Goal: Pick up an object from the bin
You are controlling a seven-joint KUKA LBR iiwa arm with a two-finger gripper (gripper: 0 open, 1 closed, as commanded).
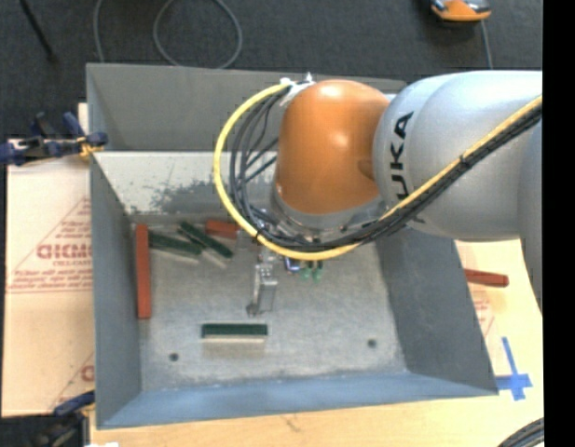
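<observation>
My gripper point(261, 298) hangs below the orange-covered wrist, near the middle of the bin floor. Just in front of it, a short way off, a dark green flat bar point(234, 331) lies crosswise on the floor. To the gripper's left, two green bars point(192, 241) lie side by side near the back wall. A short red-brown piece point(222, 227) lies beside them.
A long red-brown bar point(143, 271) lies along the left wall of the bin. The arm and its cable loop cover the back right part of the bin. Bare floor lies to the right of the gripper and along the front wall.
</observation>
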